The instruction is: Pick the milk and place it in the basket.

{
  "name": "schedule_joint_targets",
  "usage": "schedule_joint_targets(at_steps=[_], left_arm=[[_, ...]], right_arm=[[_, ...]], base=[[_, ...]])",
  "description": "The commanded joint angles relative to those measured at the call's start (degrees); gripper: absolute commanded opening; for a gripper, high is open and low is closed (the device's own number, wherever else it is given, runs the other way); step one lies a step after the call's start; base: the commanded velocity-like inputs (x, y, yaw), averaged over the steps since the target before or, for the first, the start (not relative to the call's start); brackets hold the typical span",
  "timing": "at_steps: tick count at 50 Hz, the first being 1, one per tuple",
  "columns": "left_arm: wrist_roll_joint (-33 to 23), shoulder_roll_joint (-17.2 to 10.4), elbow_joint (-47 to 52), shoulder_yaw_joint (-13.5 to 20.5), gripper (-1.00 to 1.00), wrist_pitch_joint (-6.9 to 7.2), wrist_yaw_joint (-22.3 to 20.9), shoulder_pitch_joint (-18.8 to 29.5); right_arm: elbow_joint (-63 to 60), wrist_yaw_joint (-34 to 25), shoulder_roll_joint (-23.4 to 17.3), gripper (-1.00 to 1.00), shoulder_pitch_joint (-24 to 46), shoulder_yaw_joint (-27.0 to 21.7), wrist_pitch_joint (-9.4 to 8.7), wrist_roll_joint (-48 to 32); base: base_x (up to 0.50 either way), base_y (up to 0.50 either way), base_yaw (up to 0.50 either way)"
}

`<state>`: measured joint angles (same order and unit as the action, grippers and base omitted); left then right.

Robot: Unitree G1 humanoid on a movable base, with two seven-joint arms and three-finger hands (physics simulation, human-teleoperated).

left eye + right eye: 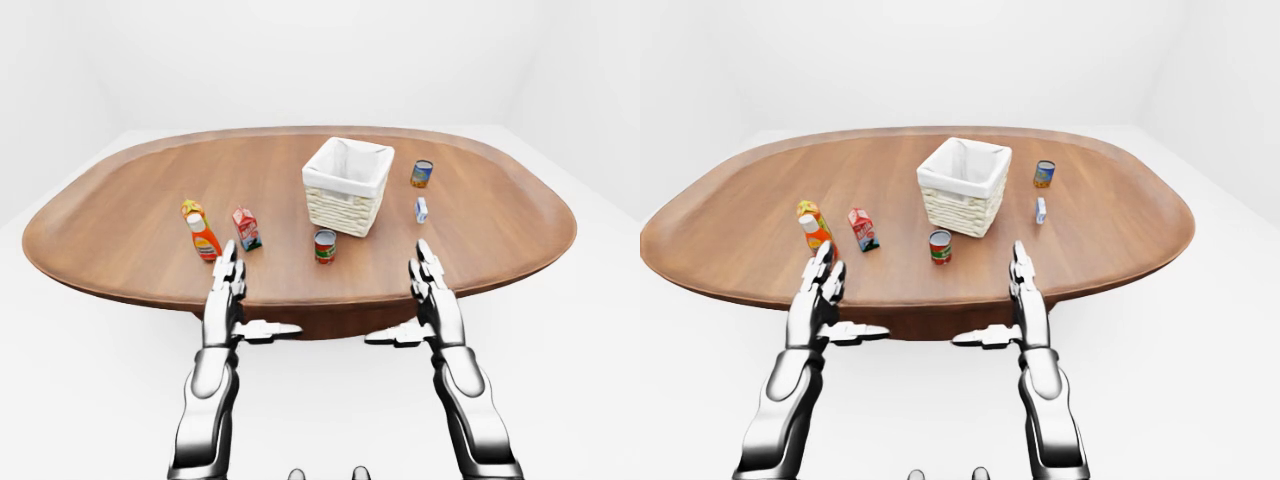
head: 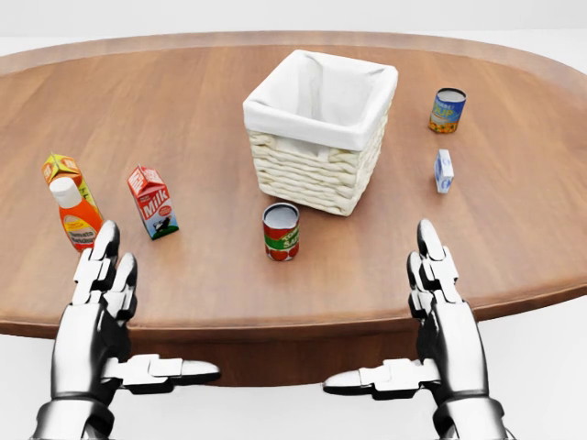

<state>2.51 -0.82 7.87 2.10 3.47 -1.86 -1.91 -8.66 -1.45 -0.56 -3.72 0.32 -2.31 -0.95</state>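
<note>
The milk is a small red carton labelled "Milk", standing upright on the wooden table at the left of the head view. The basket is woven, lined with white cloth, and stands at the centre top with nothing showing inside. My left hand hovers at the table's bottom edge, below and slightly left of the milk, fingers spread and thumb pointing right. My right hand mirrors it at the lower right. Both hands are open and hold nothing.
An orange sauce bottle and a yellow-orange carton stand left of the milk. A red can sits just below the basket. A blue-yellow can and a small blue-white carton stand at the right. The oval table is ringed by white floor.
</note>
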Motion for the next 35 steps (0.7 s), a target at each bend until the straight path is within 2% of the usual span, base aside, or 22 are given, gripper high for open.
schedule_joint_targets(at_steps=[1,2,3,4,5,6,11,18,23,35], left_arm=[[5.4,-0.3,24.4,6.3,1.0,1.53,-3.2,-5.2],[5.4,-0.5,25.5,6.3,1.0,1.53,-3.6,-5.5],[5.0,-0.6,27.5,6.4,1.0,1.53,-4.2,-6.2],[4.8,-0.2,28.3,6.9,1.0,1.53,-3.8,-6.2],[4.5,-0.1,28.9,7.2,1.0,1.53,-3.8,-6.1],[3.4,0.0,29.4,7.8,1.0,1.53,-2.9,-5.7],[4.3,-0.8,37.4,11.7,1.0,1.53,-3.1,-5.0],[5.2,0.7,43.3,13.4,1.0,1.53,-4.9,-6.0],[4.4,0.9,44.4,12.6,1.0,1.53,-6.1,-7.1],[2.1,1.6,43.5,10.9,1.0,1.53,-8.7,-8.6]], right_arm=[[-24.9,-8.3,-0.8,1.0,-12.3,2.0,3.67,2.4],[-26.5,-9.2,-1.0,1.0,-13.3,2.2,3.7,2.8],[-28.8,-10.3,-1.4,1.0,-14.3,2.7,2.02,2.9],[-29.4,-11.2,-1.6,1.0,-15.0,2.9,3.67,2.7],[-29.6,-11.7,-1.6,1.0,-15.6,3.1,6.44,1.8],[-29.1,-11.7,-1.7,1.0,-16.1,3.2,7.31,-0.5],[-32.2,-12.3,-1.9,1.0,-18.2,3.9,7.31,-4.1],[-39.8,-12.1,-2.1,1.0,-21.7,4.9,7.31,-6.7],[-39.8,-11.9,-2.7,1.0,-23.2,5.8,7.31,-9.1],[-41.9,-11.5,-3.5,1.0,-24.1,7.0,7.31,-8.9]], base=[[0.0,0.0,0.0],[0.0,0.0,0.0],[0.0,0.0,0.0],[0.0,0.0,0.0],[0.0,0.0,0.0],[0.0,0.0,0.0],[0.0,0.0,0.0],[0.0,0.0,0.0],[0.0,0.0,0.0],[0.0,0.0,0.0]])
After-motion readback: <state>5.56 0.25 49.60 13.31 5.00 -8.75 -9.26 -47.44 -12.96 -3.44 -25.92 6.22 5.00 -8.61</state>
